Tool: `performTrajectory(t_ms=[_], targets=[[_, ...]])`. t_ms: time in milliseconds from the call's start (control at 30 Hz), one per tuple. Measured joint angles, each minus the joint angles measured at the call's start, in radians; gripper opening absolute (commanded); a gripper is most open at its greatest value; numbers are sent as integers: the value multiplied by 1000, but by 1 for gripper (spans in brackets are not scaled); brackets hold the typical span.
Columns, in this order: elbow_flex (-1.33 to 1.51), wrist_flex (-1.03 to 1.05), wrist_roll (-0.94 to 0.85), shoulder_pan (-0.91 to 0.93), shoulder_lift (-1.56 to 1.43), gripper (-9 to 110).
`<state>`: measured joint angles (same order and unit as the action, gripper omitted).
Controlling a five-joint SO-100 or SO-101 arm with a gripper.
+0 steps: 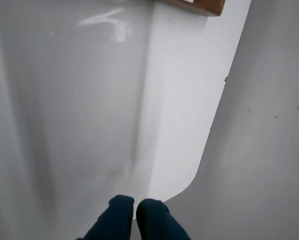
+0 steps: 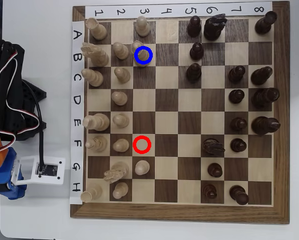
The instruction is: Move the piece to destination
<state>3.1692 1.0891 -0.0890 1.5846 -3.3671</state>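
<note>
In the overhead view a cream queen [image 2: 140, 49] stands on the light square marked with the blue ring [image 2: 151, 62], in row B, column 3. The light square with the red ring [image 2: 142, 144] in row F is empty. The arm [image 2: 9, 100] is folded back on the white table to the left of the board, away from all pieces. In the wrist view my gripper [image 1: 135, 207] shows as two dark blue fingertips [image 1: 120, 205] pressed together with nothing between them, over bare white table.
The wooden chessboard [image 2: 179, 212] carries several cream pieces in its left columns and several dark pieces on the right. A white camera module [image 2: 45, 170] sits beside the board's left edge. The wrist view shows a board corner [image 1: 202, 6] and the table's rounded edge [image 1: 199, 170].
</note>
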Motion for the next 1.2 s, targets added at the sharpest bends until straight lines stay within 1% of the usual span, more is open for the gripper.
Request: performTrajectory(t_ms=[1200], targets=[[0,0,0,0,0,0]])
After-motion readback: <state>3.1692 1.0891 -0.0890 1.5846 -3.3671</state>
